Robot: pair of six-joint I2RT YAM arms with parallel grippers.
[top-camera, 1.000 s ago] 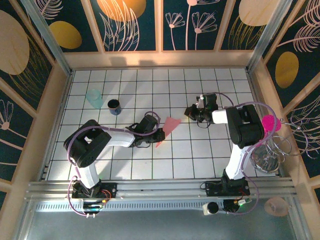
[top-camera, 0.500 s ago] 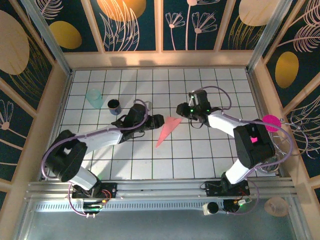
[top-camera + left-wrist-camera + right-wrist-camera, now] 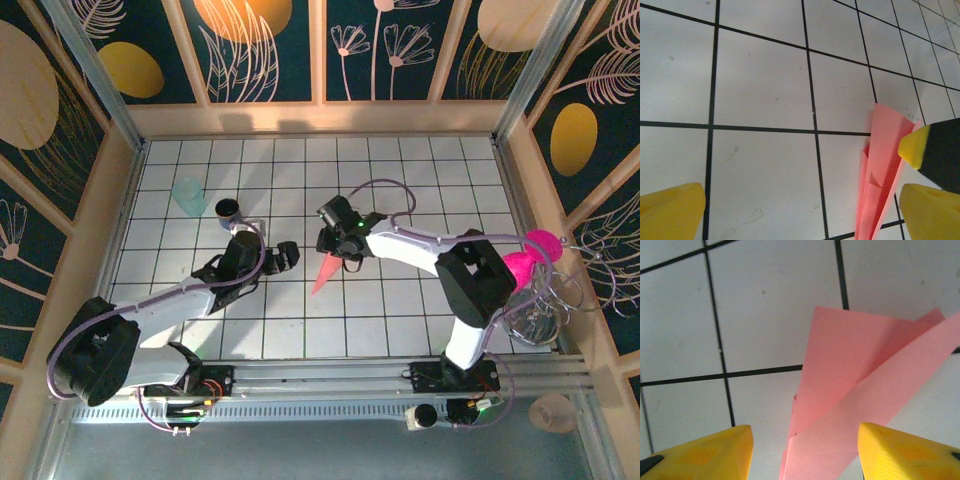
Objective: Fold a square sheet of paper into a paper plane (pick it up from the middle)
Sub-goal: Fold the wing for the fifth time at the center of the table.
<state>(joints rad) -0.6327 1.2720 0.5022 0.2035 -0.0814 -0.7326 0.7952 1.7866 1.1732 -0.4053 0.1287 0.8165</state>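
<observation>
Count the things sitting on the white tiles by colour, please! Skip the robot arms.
Teal cup: 1
Dark cup: 1
Pink plane: 1
Total: 3

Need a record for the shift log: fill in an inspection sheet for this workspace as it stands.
Surface: white tiled table, black grid lines, faint scuffs.
Job's things: paper plane, salmon-pink, folded, lying on the table near the centre, nose toward the arms' bases.
Clutter: teal cup and dark cup at far left; magenta disc next to a wire rack at the right edge.
Pincers: left pincer open, beside the plane; right pincer open, over the plane's wide end; neither holds it.
Cables: lilac cables loop along both arms, clear of the plane.
Surroundings: wood-framed patterned walls; metal rail at the near edge.
</observation>
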